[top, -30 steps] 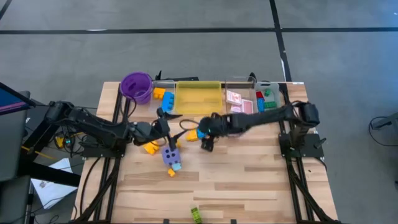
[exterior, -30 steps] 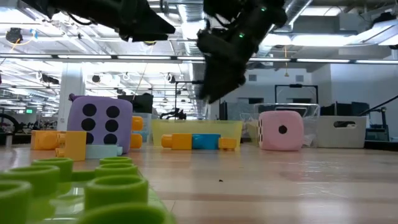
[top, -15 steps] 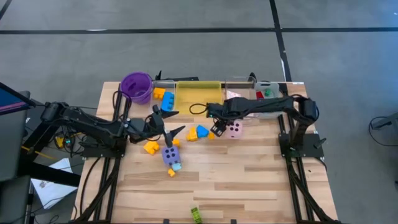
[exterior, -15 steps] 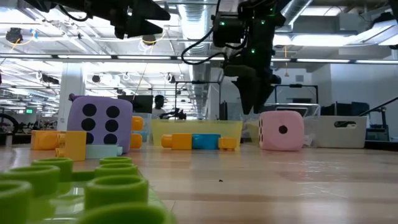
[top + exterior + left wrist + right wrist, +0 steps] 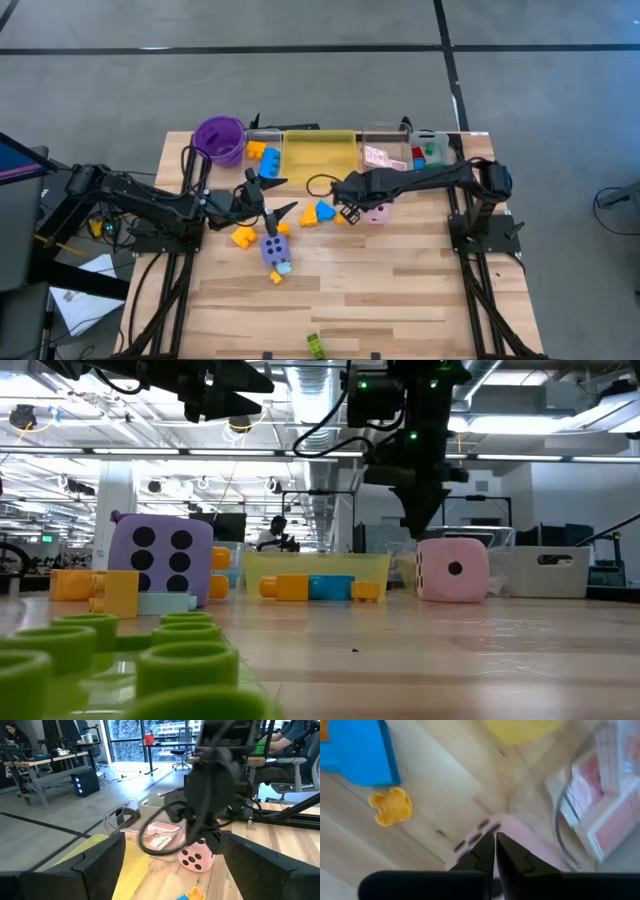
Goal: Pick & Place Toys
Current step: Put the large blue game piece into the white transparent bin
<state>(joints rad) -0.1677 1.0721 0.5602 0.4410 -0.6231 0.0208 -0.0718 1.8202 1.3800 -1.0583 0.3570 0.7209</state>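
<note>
A pink die (image 5: 377,210) (image 5: 452,569) rests on the table in front of the clear trays. My right gripper (image 5: 350,213) (image 5: 419,530) (image 5: 494,836) points steeply down at the die's left top edge, shut with nothing between its fingers. My left gripper (image 5: 285,194) hovers level and open above the table, left of a cluster of yellow, blue and orange blocks (image 5: 318,213). Its wrist view looks across at the pink die (image 5: 196,858). A purple die (image 5: 273,247) (image 5: 160,560) and a yellow block (image 5: 243,236) lie nearer the front. My right gripper has its shut fingertips (image 5: 418,520) at the pink die's top edge (image 5: 520,845), coming from above and slanting. I cannot tell whether they touch it. The die sits flat on the table.
A purple cup (image 5: 219,138) stands at the far left, with two blocks (image 5: 262,153) beside it. Along the far edge are a yellow tray (image 5: 320,155), a clear tray with pink cards (image 5: 385,158) and one with red and green blocks (image 5: 430,152). A green block (image 5: 315,345) lies near the front edge.
My right gripper has gone from above the block cluster toward the table's right to the pink die, tipped further down, rolled and shut. The pink die has stayed where it was.
</note>
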